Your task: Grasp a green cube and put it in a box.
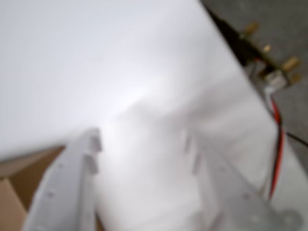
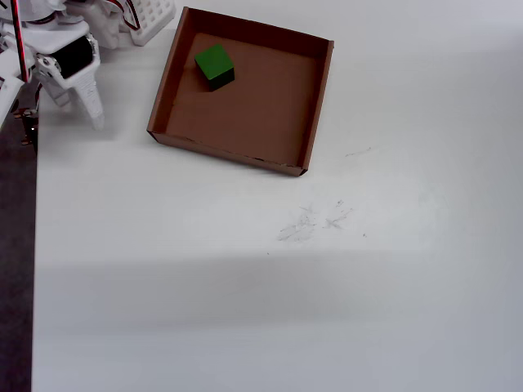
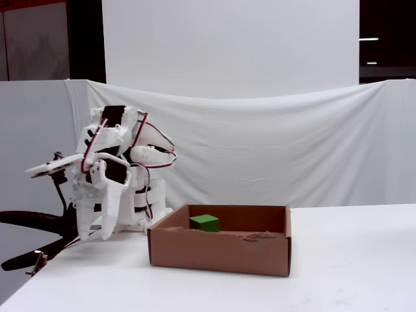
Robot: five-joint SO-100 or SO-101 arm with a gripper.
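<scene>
While my gripper point(image 3: 97, 235) hangs folded back near my base with its two fingers slightly parted and nothing between them — the wrist view shows only bare white table in the gap — the box point(image 2: 176, 73) lies just to its right in the overhead view. Farther in, the green cube point(image 2: 214, 64) already rests on the box floor, near the corner closest to me — so I judge no grasp remains.

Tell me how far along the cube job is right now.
Looks done: the green cube sits on the floor of the box, near its corner closest to the arm. The end effector holds nothing and hangs over the table beside the box. Nothing appears left.
</scene>
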